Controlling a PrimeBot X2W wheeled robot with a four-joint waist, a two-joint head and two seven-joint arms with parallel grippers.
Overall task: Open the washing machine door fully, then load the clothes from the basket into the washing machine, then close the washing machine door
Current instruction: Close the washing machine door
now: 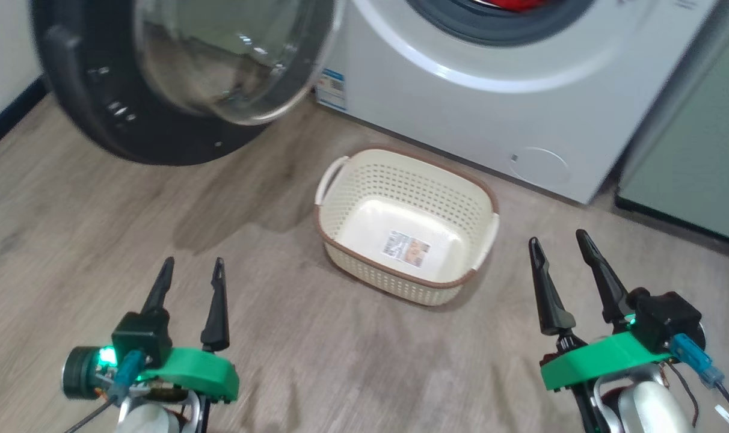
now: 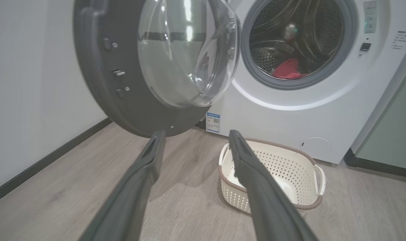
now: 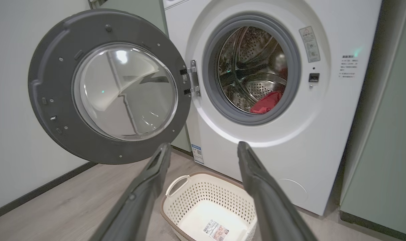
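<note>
Head view: the basket [image 1: 364, 186] sits on the wood floor [image 1: 88, 240] just before the washing machine [image 1: 461, 114], between the left pincer [image 1: 194, 261] and the right pincer [image 1: 557, 236], both spread wide and gripping nothing. Left wrist view: the washing machine door [image 2: 99, 83] hangs swung open, jutting over the floor beside the basket. Right wrist view: the clothes [image 3: 266, 102] lie inside the drum, and a pale green cabinet [image 3: 384, 150] flanks the machine.

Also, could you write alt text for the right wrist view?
A white washing machine with its round door swung open leftward and red clothes in the drum. Below, the empty basket appears between the open fingers of the right gripper.
</note>
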